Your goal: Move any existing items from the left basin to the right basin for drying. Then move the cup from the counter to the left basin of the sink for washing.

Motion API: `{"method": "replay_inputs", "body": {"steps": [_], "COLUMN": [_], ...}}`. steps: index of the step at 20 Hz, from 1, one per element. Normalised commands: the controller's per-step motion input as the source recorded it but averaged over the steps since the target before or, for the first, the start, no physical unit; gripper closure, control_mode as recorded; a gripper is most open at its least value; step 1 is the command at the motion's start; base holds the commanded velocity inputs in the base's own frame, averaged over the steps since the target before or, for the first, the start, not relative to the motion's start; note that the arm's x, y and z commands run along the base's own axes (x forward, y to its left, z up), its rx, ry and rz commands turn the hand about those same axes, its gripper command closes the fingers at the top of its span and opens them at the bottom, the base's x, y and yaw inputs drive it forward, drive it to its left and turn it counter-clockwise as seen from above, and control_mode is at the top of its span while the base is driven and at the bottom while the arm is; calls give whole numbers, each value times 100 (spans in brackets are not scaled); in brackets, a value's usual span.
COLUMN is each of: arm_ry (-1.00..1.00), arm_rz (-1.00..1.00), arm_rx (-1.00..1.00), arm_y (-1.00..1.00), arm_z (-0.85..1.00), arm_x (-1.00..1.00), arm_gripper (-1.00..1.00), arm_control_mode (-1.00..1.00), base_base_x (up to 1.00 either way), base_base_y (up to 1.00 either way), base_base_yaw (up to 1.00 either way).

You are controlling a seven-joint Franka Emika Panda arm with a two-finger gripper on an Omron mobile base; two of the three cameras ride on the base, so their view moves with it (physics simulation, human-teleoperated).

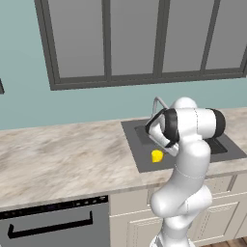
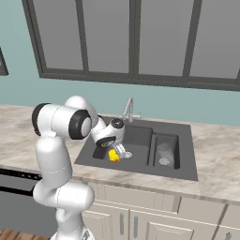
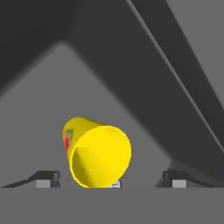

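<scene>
The fingers [image 3: 47, 178] stand wide, the cup [image 3: 97, 151] loose between them – let go into the left basin [image 2: 138, 136] for washing.

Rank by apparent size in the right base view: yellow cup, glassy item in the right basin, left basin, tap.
1. left basin: clearly largest.
2. tap and glassy item: tap is taller but thin, item is wider; too close to rank.
3. cup: smallest, partly behind the gripper.
</scene>
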Motion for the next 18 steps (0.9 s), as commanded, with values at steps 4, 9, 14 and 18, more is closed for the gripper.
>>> {"method": "replay_inputs", "body": {"steps": [4,9,14,18], "arm_ry": [-11,-12,-6,0], "arm_rz": [0,0,2,1], "arm_rx": [0,-5,-14,-20], "arm_y": [1,21,45,58], "arm_z": [12,66,95,100], "arm_x": [-3,-20,-42,-43], "arm_gripper": [-100,-100,-100,-100], "arm_control_mode": [-100,-100,-100,-100], "base_base_x": [0,0,0,0], "base_base_y": [0,0,0,0], "base_base_yaw": [0,0,0,0]}}
